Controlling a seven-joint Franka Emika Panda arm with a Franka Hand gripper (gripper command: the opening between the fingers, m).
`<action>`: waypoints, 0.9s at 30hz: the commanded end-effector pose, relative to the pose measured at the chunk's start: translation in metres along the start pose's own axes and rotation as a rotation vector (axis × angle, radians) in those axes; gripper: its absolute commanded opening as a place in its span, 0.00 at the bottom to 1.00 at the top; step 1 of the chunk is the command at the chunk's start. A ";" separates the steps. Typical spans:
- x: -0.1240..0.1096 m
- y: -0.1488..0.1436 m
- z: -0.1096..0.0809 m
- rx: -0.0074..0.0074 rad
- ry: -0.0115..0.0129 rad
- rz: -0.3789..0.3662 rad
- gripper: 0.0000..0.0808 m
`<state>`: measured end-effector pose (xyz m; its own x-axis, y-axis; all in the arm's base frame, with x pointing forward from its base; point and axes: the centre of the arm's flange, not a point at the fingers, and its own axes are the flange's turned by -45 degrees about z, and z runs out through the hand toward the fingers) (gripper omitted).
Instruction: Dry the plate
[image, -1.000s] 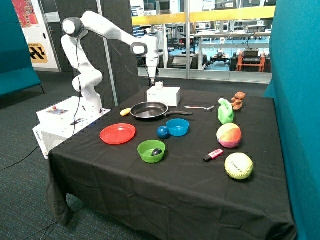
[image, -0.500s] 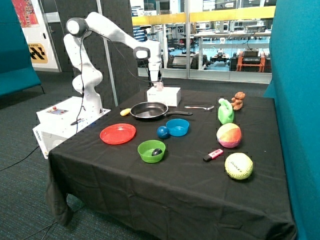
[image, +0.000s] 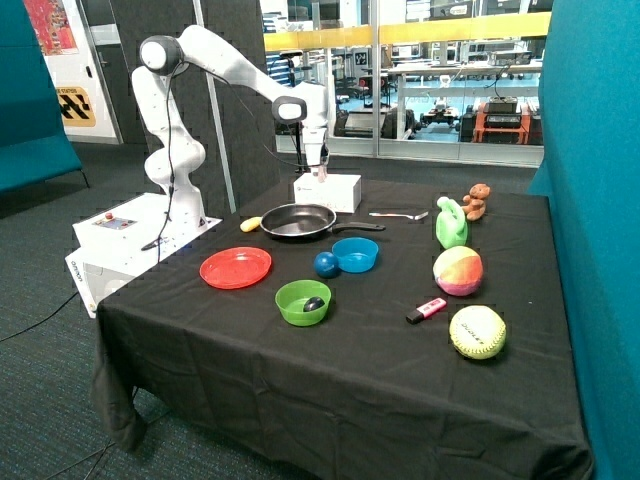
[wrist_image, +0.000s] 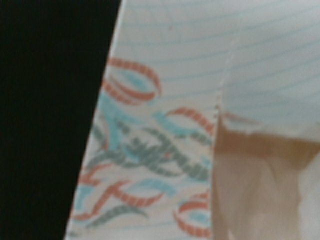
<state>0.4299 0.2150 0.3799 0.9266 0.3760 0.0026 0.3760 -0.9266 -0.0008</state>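
Observation:
The red-orange plate (image: 236, 267) lies flat on the black tablecloth near the table edge on the robot base's side, with nothing on it. My gripper (image: 318, 168) is far from it, at the back of the table, right over the top of a white tissue box (image: 328, 192) where a tissue sticks up. The wrist view is filled by the box's patterned top (wrist_image: 150, 150) and its opening, with tissue (wrist_image: 260, 195) in it. The black cloth beside the box shows as a dark area.
A black frying pan (image: 298, 221) lies between box and plate, with a yellow object (image: 250, 224) beside it. A green bowl (image: 303, 301), blue bowl (image: 355, 254), blue ball (image: 326, 264), spoon (image: 398, 214), green watering can (image: 451, 224), teddy (image: 477, 202) and two balls (image: 458, 271) fill the rest.
The arm has lowered a little over the tissue box, down at the tissue. Nothing on the table has moved.

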 end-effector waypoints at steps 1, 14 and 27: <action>0.005 0.010 0.002 -0.0008 -0.0026 0.026 0.43; 0.006 0.008 0.009 -0.0008 -0.0026 0.035 0.01; 0.002 0.002 0.014 -0.0008 -0.0026 0.010 0.00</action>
<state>0.4373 0.2119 0.3700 0.9349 0.3548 -0.0042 0.3548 -0.9350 -0.0012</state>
